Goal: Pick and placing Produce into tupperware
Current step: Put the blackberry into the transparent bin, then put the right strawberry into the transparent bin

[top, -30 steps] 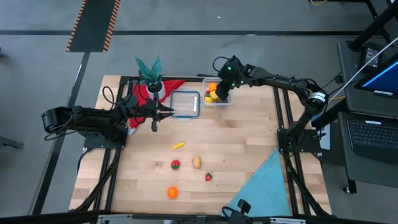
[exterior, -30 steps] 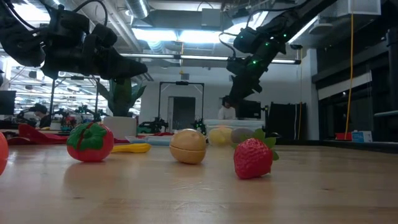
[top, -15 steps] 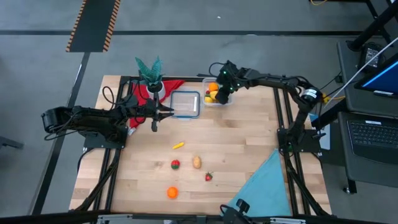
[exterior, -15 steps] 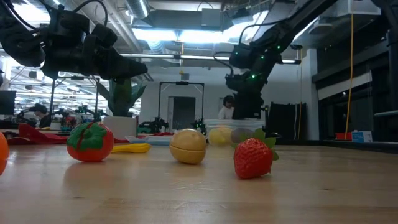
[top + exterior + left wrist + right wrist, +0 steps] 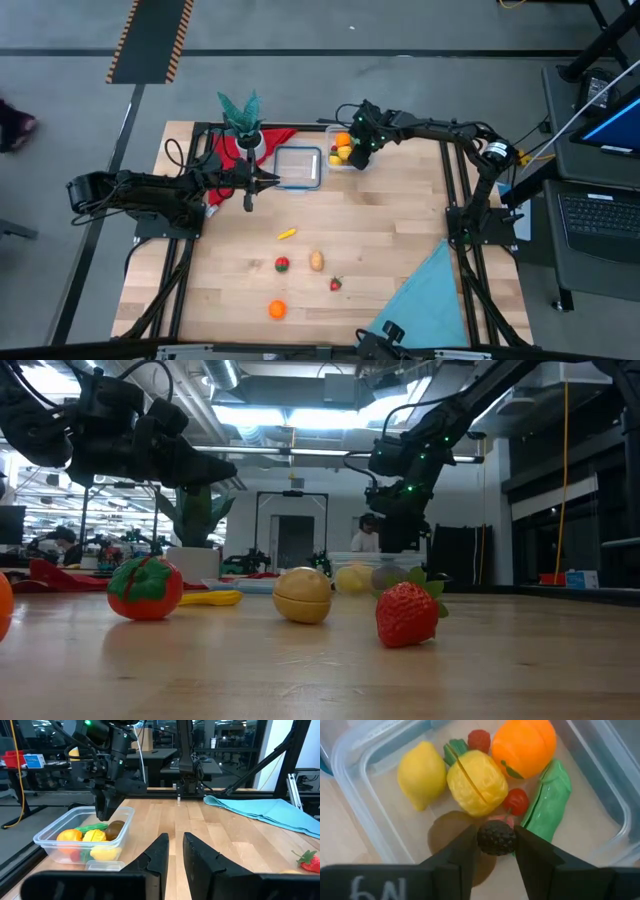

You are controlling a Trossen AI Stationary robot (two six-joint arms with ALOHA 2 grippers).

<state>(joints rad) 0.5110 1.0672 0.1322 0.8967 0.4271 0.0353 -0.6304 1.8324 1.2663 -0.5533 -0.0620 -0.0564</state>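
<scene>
Right wrist view shows the right pincer poised directly over the tupperware, its fingers set narrowly apart with a dark brown, bumpy fruit between them. Whether they grip it or have just let go cannot be told. Straight below lie a lemon, a yellow fruit, an orange and a green vegetable. Any release is judged to land inside the walls. Across the surface, the left pincer waits, nearly closed, empty. Five loose pieces, including a strawberry, lie nearer the left arm.
</scene>
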